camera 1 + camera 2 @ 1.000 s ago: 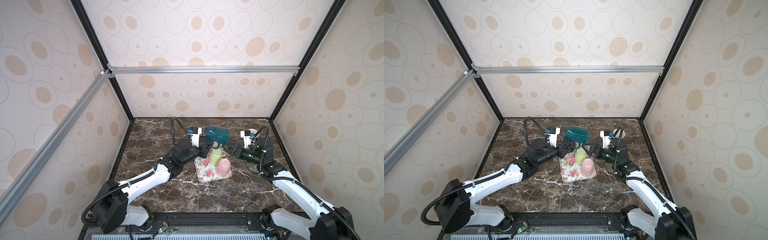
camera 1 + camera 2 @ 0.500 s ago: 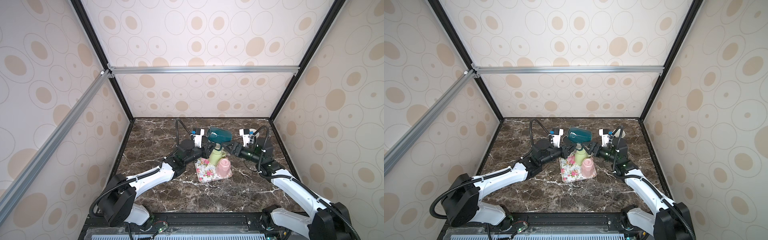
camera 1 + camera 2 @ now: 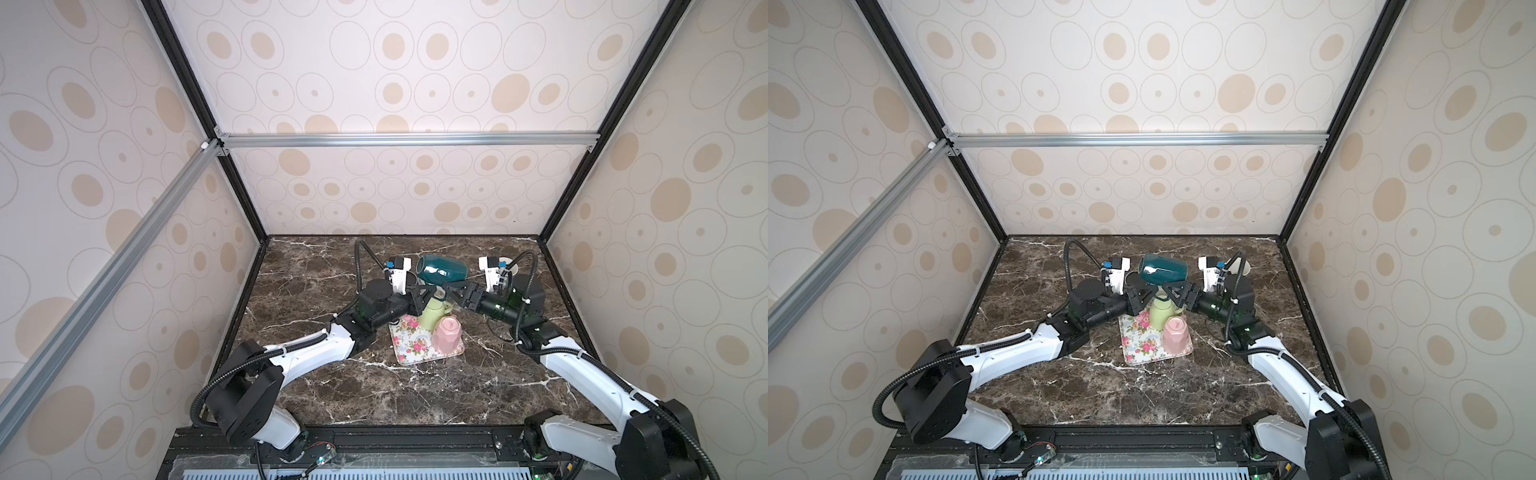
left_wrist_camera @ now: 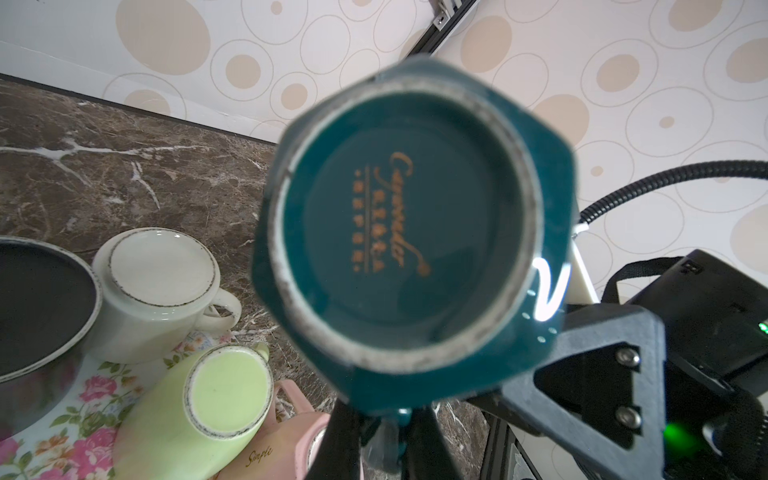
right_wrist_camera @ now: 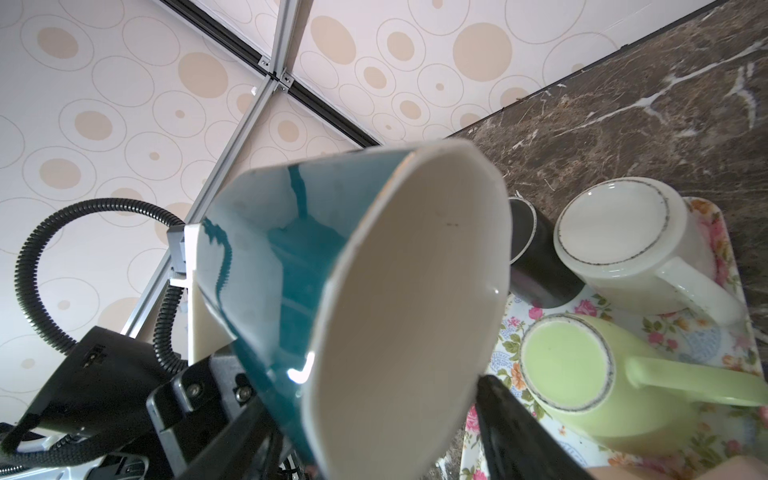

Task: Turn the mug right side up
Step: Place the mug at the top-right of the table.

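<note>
A dark teal mug hangs on its side above the tray, held by my left arm. Its base faces the left wrist camera, and its cream inside faces the right wrist camera. My left gripper reaches in from below and is shut on the mug's handle, which is mostly hidden under the body. My right gripper has one finger on each side of the mug's open end, but is open, not clamped on it.
Below the teal mug lies a floral tray. On it are upside-down mugs: green, pink, white and black. The enclosure walls stand close behind and on both sides.
The right gripper has stayed almost in place by the teal mug, still open. The left arm has shifted a little with the mug, still gripping it.
</note>
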Available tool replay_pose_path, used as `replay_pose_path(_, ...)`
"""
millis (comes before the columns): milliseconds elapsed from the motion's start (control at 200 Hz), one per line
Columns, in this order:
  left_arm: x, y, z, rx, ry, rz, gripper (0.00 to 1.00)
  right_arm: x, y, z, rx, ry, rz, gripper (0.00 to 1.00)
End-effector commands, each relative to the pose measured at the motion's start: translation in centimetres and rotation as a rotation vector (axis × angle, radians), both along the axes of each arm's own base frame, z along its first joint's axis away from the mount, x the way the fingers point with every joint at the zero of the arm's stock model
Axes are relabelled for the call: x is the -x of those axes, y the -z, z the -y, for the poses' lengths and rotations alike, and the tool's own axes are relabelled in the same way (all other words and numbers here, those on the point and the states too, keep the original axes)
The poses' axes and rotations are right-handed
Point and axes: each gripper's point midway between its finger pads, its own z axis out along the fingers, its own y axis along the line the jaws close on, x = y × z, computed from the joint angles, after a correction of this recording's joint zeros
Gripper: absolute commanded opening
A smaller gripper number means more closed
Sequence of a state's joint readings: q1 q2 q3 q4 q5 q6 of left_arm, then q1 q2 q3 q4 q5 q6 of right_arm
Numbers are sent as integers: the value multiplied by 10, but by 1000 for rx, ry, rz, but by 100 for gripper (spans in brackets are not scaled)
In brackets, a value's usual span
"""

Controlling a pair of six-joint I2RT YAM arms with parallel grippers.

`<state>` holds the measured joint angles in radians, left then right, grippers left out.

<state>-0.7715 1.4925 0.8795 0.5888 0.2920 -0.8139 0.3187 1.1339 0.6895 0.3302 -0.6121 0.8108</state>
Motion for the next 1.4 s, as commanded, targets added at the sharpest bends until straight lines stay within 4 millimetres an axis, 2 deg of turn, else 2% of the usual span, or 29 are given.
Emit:
replay_pose_path(0,25,-97,17,235,127,198,0,5,-3,-4,-15,-25,13,73)
replay_pose_path(210,24,-96,19,257,133,190,0,6,-5,-5,-23,-31,16,73)
replay_pose_path(730,26,-109,15,308,122,233,0,6,-1,-7,-43,-43,0,71)
replay_pose_path(865,29,-111,23,347,164,224,0,8,0,-5,-22,-36,18,70)
replay_pose_path(1065,35,-106,31,350,186,212,0,8,-4,-3,-20,-29,36,58)
replay_pose_path(1160,33,-100,29,339,173,204,0,9,-3,-3,-15,-29,39,53)
replay_pose_path(1265,31,-95,26,313,146,199,0,10,-3,-2,-10,-25,38,41)
replay_pose_path(1395,31,-93,24,296,135,200,0,11,-3,-2,-5,-23,39,34)
